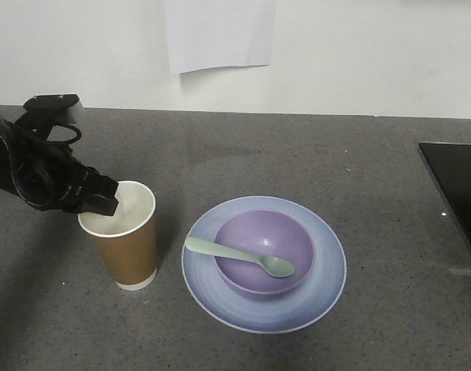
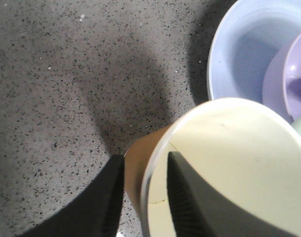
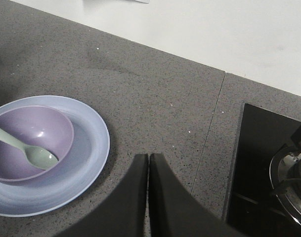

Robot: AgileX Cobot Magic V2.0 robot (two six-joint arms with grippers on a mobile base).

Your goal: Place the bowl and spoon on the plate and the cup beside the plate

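A brown paper cup (image 1: 127,247) stands upright on the grey counter, just left of the pale blue plate (image 1: 320,294). The lilac bowl (image 1: 274,232) sits on the plate. The mint spoon (image 1: 235,255) lies across the bowl, scoop inside and handle pointing left over the rim. My left gripper (image 1: 111,202) straddles the cup's (image 2: 229,163) left wall, one finger outside and one inside. In the left wrist view the gripper (image 2: 145,157) is open, with a gap beside the inner finger. My right gripper (image 3: 148,157) is shut and empty, right of the plate (image 3: 91,148).
A black hob (image 1: 455,185) fills the counter's right end, with a metal burner (image 3: 291,182) on it. A white wall runs along the back edge, with a sheet of paper (image 1: 220,31) hanging on it.
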